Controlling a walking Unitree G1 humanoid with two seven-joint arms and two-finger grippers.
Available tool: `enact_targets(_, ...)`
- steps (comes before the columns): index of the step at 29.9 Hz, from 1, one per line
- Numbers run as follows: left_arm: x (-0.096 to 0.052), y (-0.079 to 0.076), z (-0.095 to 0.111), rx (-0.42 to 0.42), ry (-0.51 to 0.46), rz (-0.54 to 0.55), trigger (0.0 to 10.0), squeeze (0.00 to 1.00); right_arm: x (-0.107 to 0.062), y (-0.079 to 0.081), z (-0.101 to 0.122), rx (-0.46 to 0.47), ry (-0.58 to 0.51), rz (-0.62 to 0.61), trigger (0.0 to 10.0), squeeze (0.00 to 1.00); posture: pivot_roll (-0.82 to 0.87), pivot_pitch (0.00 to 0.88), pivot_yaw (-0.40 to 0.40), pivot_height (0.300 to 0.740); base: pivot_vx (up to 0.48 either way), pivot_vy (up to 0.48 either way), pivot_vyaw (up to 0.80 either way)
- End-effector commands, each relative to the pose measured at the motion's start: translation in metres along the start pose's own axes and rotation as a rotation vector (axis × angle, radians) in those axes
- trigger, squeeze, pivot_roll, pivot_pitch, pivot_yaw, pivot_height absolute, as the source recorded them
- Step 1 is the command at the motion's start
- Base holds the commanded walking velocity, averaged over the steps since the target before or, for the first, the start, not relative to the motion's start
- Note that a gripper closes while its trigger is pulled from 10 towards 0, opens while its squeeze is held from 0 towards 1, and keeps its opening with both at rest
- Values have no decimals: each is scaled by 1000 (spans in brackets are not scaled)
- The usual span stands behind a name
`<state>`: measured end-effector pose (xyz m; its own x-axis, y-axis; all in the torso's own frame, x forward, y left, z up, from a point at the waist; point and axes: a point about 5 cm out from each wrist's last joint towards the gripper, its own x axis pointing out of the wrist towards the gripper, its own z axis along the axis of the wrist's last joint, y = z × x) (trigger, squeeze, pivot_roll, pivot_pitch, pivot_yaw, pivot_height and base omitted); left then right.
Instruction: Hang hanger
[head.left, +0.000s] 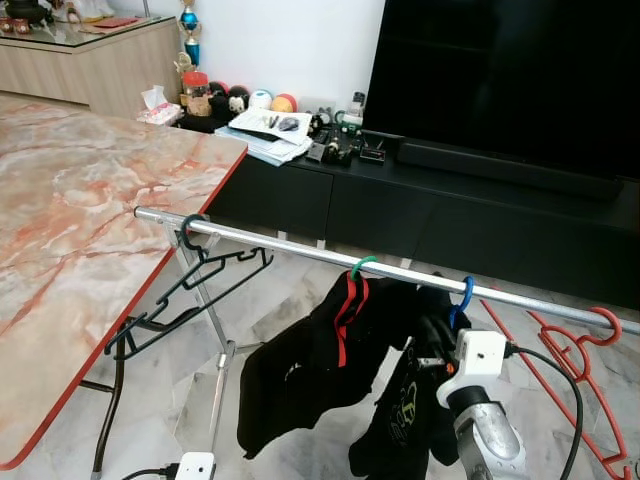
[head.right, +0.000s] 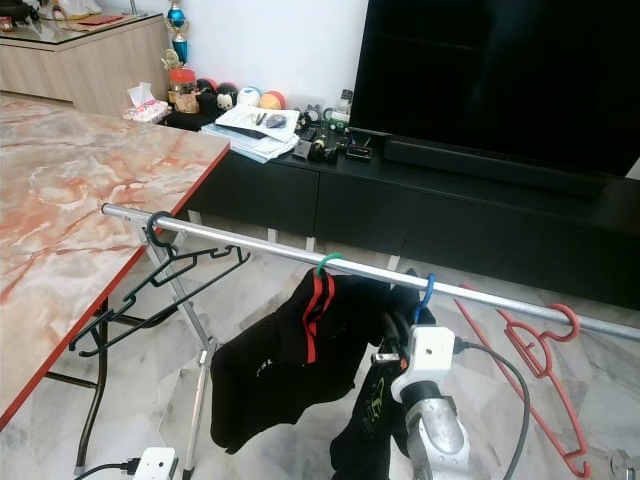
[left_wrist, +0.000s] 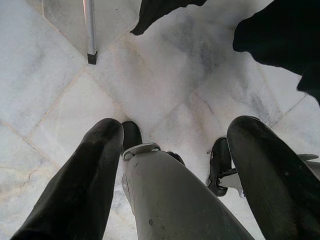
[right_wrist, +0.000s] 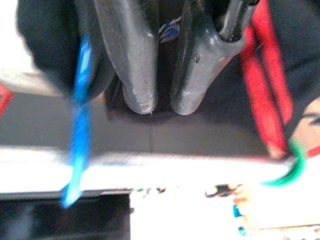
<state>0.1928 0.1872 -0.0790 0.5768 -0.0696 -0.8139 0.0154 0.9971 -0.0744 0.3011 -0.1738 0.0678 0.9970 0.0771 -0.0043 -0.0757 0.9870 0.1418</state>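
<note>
Marble table (head.left: 70, 230) with a red edge stands at the left, and beside it a silver rail (head.left: 300, 248) runs across the room in front of a black TV console (head.left: 420, 200). From left to right the rail carries 4 hangers: a bare black hanger (head.left: 190, 285), a green-hooked hanger (head.left: 360, 268) bearing a black garment with red trim (head.left: 320, 355), a blue-hooked hanger (head.left: 462, 295) with another dark garment (head.left: 405, 420), and a bare red hanger (head.left: 575, 360) at the far right. The blue hook sits over the rail.

Left hand (left_wrist: 175, 170) hangs low over the white marble floor (left_wrist: 45, 100), its 2 black fingers spread well apart and holding nothing, with the robot's leg and feet between them.

Right hand (right_wrist: 162, 102) is raised just under the rail, beside the blue-hooked hanger; its 2 fingers are pressed close together with a narrow gap, and I cannot tell whether they pinch anything. Pale lettering shows on the dark garment, too small to read.
</note>
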Motion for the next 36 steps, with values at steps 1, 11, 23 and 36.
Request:
enact_targets(1, 0, -1, -4, 15, 28, -5, 10000, 0, 5, -11, 15, 7, -43, -71, 10000, 0, 92, 0, -85, 740, 0, 0, 0)
enact_targets(11, 0, -1, -4, 14, 28, -8, 10000, 0, 17, -13, 13, 179, 18, -116, 10000, 0, 97, 0, -83, 740, 0, 0, 0)
enact_targets(23, 0, 0, -3, 27, 31, -9, 10000, 0, 15, -17, -4, 123, 146, -211, 10000, 0, 101, 0, -78, 740, 0, 0, 0)
enact_targets(36, 0, 0, -3, 35, 34, -16, 10000, 0, 10, -26, -9, 111, 164, -322, 10000, 0, 102, 0, -79, 740, 0, 0, 0)
